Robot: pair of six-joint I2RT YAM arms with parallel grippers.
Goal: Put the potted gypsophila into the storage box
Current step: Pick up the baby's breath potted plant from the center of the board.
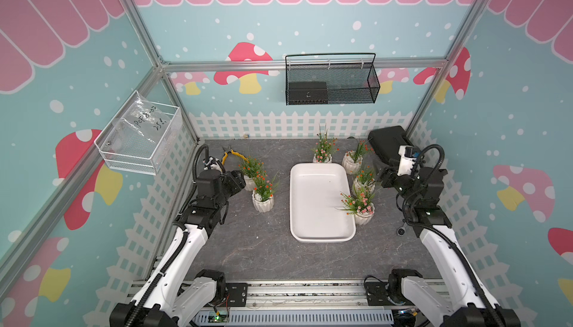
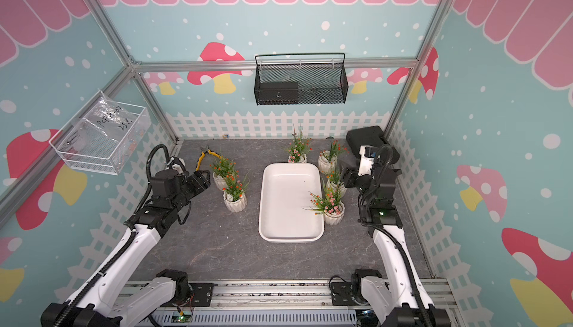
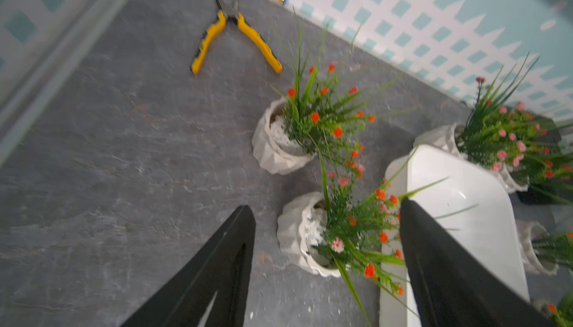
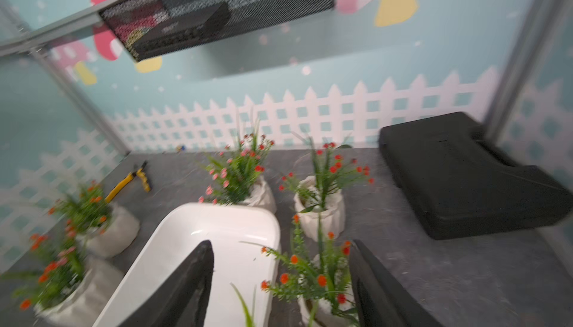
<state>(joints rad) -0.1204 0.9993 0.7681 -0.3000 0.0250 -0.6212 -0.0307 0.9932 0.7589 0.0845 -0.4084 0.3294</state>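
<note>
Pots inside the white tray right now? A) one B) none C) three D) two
B: the storage box holds nothing. All the pots stand on the table outside it, and the nearest pot is just beyond the rim with only its sprigs overhanging.

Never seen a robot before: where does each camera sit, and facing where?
Top views: one twin camera high over the near edge, looking down at the storage box and potted gypsophila; both arms show.
Left wrist: on the left arm, looking past the left gripper at pots and yellow pliers.
Right wrist: on the right arm, looking past the right gripper toward the back wall and black case.
Shared: both wrist views show the box and pliers.
</note>
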